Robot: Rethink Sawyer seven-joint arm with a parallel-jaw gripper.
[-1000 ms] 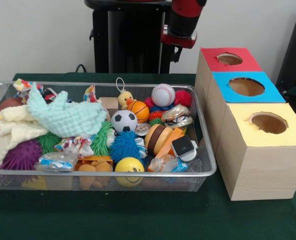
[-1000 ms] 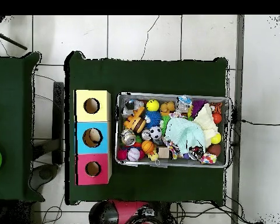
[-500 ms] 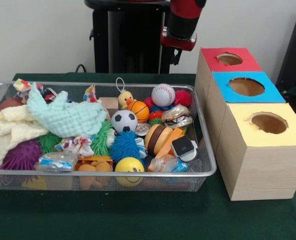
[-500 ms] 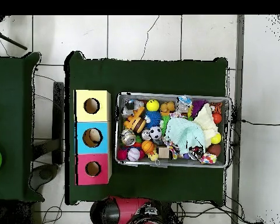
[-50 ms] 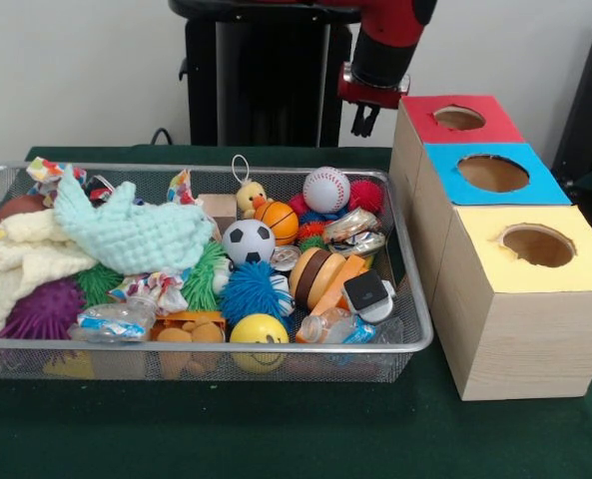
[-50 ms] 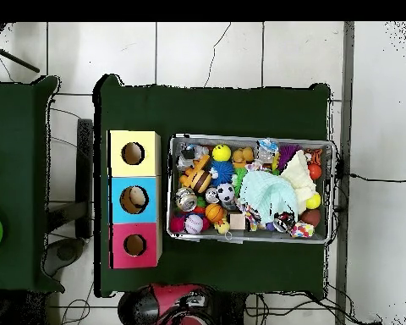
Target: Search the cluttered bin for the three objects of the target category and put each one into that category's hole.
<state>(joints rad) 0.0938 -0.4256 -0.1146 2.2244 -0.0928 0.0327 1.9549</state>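
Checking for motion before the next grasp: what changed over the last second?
Only the arm moved. In the front view its gripper has swung from behind the bin toward the red-topped box, still low and holding nothing. In the overhead view the red arm at the bottom edge has shifted leftward. The bin, its toys and cloths, and the three boxes are unchanged; nothing was picked up or dropped.

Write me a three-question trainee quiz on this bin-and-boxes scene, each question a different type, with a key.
1. True or false: the baseball lies in the wire bin.
2. Which box stands nearest the camera in the front view? A) red box B) blue box C) yellow box
3. Fill in: the robot's hand hangs beside the ___ box, holding nothing visible.

Key: 1 true; 2 C; 3 red.
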